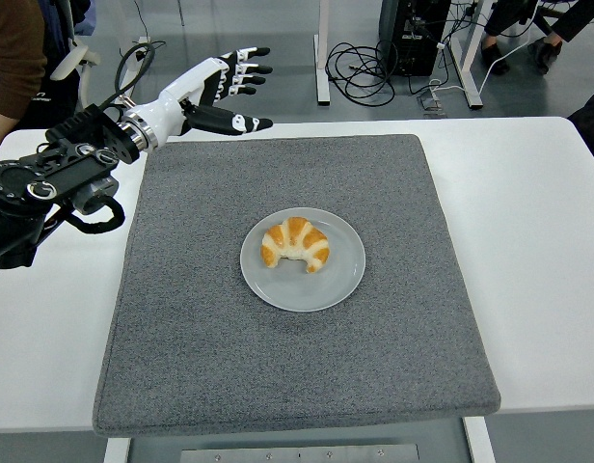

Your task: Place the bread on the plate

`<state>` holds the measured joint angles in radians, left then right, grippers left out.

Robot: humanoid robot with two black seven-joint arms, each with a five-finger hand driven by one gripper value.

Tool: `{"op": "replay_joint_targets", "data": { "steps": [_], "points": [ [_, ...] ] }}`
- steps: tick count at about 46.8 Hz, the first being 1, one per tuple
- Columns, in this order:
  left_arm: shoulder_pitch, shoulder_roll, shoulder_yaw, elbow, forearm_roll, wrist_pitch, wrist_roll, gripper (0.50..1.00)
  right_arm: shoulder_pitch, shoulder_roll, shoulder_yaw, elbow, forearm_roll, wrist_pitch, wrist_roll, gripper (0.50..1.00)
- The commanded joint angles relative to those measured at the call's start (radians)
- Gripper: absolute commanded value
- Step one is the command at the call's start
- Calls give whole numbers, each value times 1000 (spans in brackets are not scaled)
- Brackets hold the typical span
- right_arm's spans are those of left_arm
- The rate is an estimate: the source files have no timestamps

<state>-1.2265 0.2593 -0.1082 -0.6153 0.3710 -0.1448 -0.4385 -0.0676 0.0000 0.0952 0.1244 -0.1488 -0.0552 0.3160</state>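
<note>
A golden croissant [296,245] lies on a round grey plate [340,280] in the middle of the grey mat [297,367]. My left hand [241,92] is raised above the mat's far left corner, well up and to the left of the plate. Its fingers are spread and it holds nothing. The right arm is out of view.
The mat lies on a white table [538,241]. A person's arm [10,58] shows at the top left. Table legs and cables [374,68] stand on the floor beyond the far edge.
</note>
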Motion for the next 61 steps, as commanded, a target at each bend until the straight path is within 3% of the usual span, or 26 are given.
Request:
{"op": "replay_joint_targets", "data": {
  "steps": [1,15,30,42,50,61],
  "points": [
    [1,1,-40,41,-58,-65,49,892,0,0,0,0,0,0,0,1000],
    [19,55,-160,72,-139,-263,155,892,0,0,0,1,0,0,0,1000],
    [117,117,-327,72,-189,-450,146,898,0,0,0,1,0,0,0,1000],
    [211,109,-395,72,-188,-453,144,924,0,0,1,3,0,0,0,1000],
    [228,103,-395,72,-188,-447,144,958,0,0,1,3,0,0,0,1000],
    [231,100,-396,72,-190,-449,146,968,0,0,1,5,0,0,0,1000]
  ]
}}
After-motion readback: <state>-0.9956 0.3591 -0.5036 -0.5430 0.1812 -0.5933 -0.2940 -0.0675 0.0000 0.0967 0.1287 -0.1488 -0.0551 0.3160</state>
